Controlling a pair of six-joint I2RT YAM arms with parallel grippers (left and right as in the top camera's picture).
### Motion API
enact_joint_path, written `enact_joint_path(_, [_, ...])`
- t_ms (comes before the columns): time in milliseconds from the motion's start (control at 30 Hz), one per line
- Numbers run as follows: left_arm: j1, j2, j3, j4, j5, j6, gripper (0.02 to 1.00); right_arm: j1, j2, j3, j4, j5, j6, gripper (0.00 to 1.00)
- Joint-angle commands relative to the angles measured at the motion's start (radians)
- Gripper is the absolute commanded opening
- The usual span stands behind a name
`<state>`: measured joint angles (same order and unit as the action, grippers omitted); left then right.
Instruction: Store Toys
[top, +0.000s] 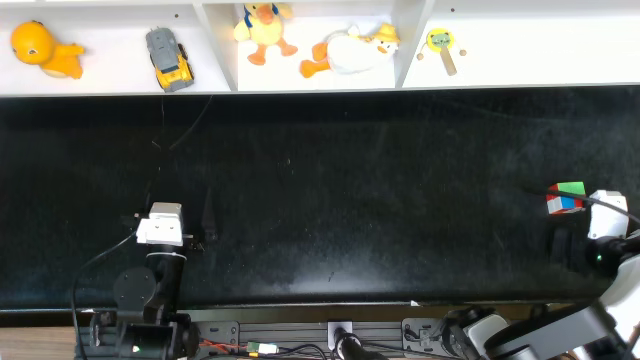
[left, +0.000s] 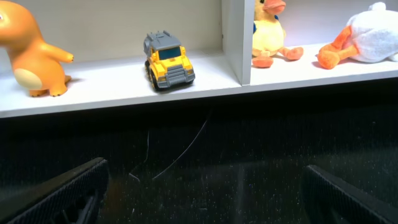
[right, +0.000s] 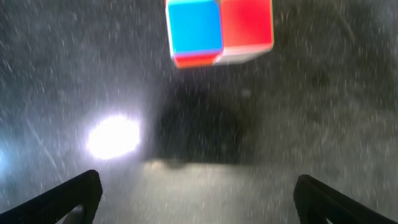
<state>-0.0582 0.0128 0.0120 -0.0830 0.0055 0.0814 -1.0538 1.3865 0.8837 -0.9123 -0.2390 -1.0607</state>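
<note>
A multicoloured cube (top: 567, 198) with blue, red and green faces lies on the black table near its right edge. My right gripper (right: 198, 198) hovers open just short of the cube (right: 219, 30), with nothing between its fingers. On the white shelf at the back sit an orange creature toy (top: 45, 48), a yellow toy truck (top: 170, 58), a yellow duck plush (top: 265, 30), a white duck plush (top: 350, 50) and a small green toy (top: 441, 44). My left gripper (left: 202, 200) is open and empty, low over the table at front left, facing the truck (left: 168, 61).
White dividers (top: 222, 40) split the shelf into compartments. The black tabletop (top: 350, 190) stretches bare between the two arms. A bright light reflection (right: 113, 137) shows on the table near the right gripper.
</note>
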Motion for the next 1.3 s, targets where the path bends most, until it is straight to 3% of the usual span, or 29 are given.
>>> enact_joint_path(33, [0.005, -0.01, -0.004, -0.002, -0.008, 0.012, 0.996, -0.005, 0.067, 0.105, 0.008, -0.084, -0.021, 0.998])
enact_joint_path(633, [0.005, -0.01, -0.004, -0.002, -0.008, 0.012, 0.998, 0.125, 0.223, 0.215, 0.034, -0.086, -0.016, 0.998])
enact_joint_path(1300, [0.005, -0.01, -0.004, -0.002, -0.008, 0.012, 0.998, 0.14, 0.276, 0.215, 0.048, -0.075, 0.036, 0.978])
